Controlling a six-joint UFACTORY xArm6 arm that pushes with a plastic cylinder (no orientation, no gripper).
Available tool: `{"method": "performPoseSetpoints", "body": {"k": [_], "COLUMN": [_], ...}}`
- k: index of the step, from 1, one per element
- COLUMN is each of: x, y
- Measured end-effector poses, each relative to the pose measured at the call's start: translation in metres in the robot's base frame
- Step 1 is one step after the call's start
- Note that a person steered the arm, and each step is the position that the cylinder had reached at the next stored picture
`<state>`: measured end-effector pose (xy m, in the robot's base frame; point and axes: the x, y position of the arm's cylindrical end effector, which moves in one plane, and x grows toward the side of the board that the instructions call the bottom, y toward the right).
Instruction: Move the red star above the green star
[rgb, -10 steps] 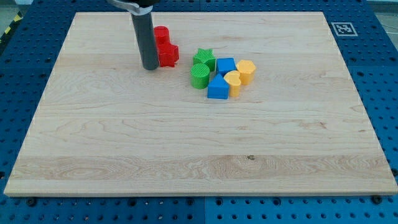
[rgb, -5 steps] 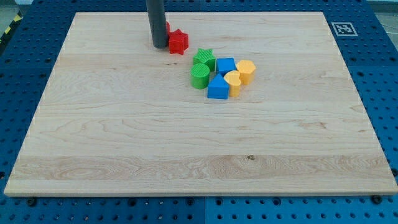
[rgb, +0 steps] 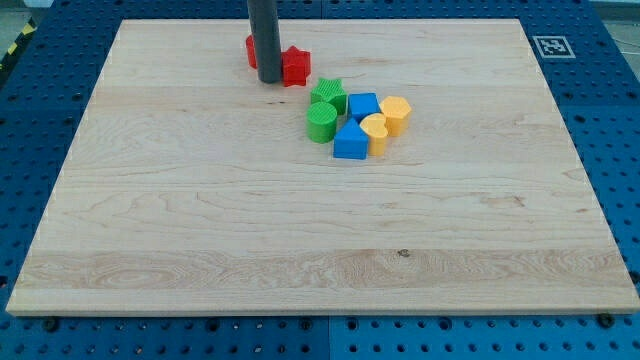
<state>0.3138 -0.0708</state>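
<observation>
Red star (rgb: 295, 66) near the view's top of the tabletop (rgb: 200, 250), lying up and to the view's left of the green star (rgb: 329, 94), close to it but apart. My tip (rgb: 270, 80) stands at the red star's left edge, touching or very nearly so, a placing that suits a push toward the view's right. A second red block (rgb: 251, 50), shape unclear, shows partly behind the rod on its left side. Green star at the top-left corner of a tight cluster: green cylinder (rgb: 321, 122) below it, blue cube (rgb: 363, 105) to its right, blue triangular block (rgb: 350, 140) lower, two yellow blocks (rgb: 385, 122) on the cluster's right. No claw is fitted, so none is open or closed. Judged nearly done: the red star needs only a short shove rightward to sit directly above the green star
</observation>
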Motion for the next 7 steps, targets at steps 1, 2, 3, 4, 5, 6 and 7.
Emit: {"method": "performPoseSetpoints", "body": {"k": [1,2,3,4,5,6,7], "x": [-0.005,-0.018,-0.025,-0.043,-0.048,-0.048,-0.048], "y": [0.001,0.001,0.001,0.000,0.015,0.031,0.019]}}
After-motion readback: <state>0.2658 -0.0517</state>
